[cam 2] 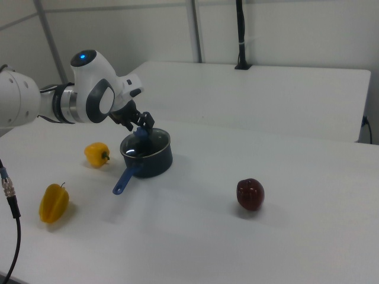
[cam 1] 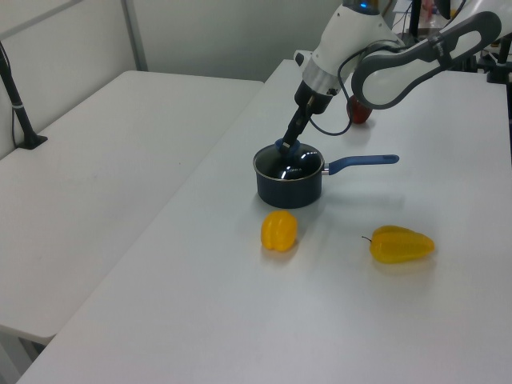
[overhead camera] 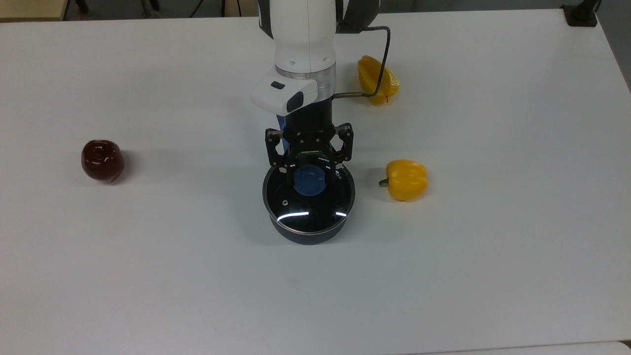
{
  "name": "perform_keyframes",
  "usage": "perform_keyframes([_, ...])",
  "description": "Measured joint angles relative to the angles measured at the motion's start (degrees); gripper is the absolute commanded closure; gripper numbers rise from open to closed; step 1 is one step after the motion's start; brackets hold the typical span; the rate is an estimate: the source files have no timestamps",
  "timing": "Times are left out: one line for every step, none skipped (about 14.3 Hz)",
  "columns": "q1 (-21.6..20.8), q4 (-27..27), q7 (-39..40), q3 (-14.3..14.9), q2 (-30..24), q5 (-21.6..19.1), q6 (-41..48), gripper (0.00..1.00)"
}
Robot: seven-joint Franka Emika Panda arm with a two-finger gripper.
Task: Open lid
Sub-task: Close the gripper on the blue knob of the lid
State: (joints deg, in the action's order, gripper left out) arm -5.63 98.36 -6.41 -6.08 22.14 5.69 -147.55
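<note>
The round glass lid (overhead camera: 308, 203) with its metal rim sits flat on the dark saucepan (overhead camera: 305, 235) at the middle of the table. Its blue knob (overhead camera: 309, 180) stands at the centre, with a small steam hole to the top view's left of it. My gripper (overhead camera: 309, 168) hangs just over the knob, open, with one finger on each side of it. In the left view the gripper (cam 1: 286, 146) reaches the knob at a slant, and the saucepan's long blue handle (cam 1: 364, 162) points to the left view's right. In the right view the gripper (cam 2: 142, 131) meets the lid's knob.
One yellow pepper (overhead camera: 406, 179) lies close to the saucepan on the top view's right. A second yellow pepper (overhead camera: 377, 79) lies further back beside my arm's cable. A dark red fruit (overhead camera: 102, 160) sits far to the top view's left on the white table (overhead camera: 493, 271).
</note>
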Motion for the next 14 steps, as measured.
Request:
perform_keyframes([-0.1, 0.0, 0.0, 0.0, 0.0, 0.0, 0.0, 0.24])
perform_keyframes([-0.1, 0.0, 0.0, 0.0, 0.0, 0.0, 0.0, 0.24])
perform_keyframes([-0.1, 0.0, 0.0, 0.0, 0.0, 0.0, 0.0, 0.24])
perform_keyframes([-0.1, 0.0, 0.0, 0.0, 0.0, 0.0, 0.0, 0.25])
perform_keyframes([-0.1, 0.0, 0.0, 0.0, 0.0, 0.0, 0.0, 0.25])
perform_keyframes([-0.1, 0.0, 0.0, 0.0, 0.0, 0.0, 0.0, 0.25])
perform_keyframes([-0.1, 0.0, 0.0, 0.0, 0.0, 0.0, 0.0, 0.23])
perform_keyframes([-0.1, 0.0, 0.0, 0.0, 0.0, 0.0, 0.0, 0.20])
perform_keyframes([-0.1, 0.0, 0.0, 0.0, 0.0, 0.0, 0.0, 0.20])
perform_keyframes([0.0, 0.0, 0.0, 0.0, 0.0, 0.0, 0.0, 0.16])
perform_keyframes([0.0, 0.0, 0.0, 0.0, 0.0, 0.0, 0.0, 0.16])
perform_keyframes([0.1, 0.0, 0.0, 0.0, 0.0, 0.0, 0.0, 0.16])
perform_keyframes([0.2, 0.0, 0.0, 0.0, 0.0, 0.0, 0.0, 0.16])
perform_keyframes([0.3, 0.0, -0.3, 0.0, 0.0, 0.0, 0.0, 0.16])
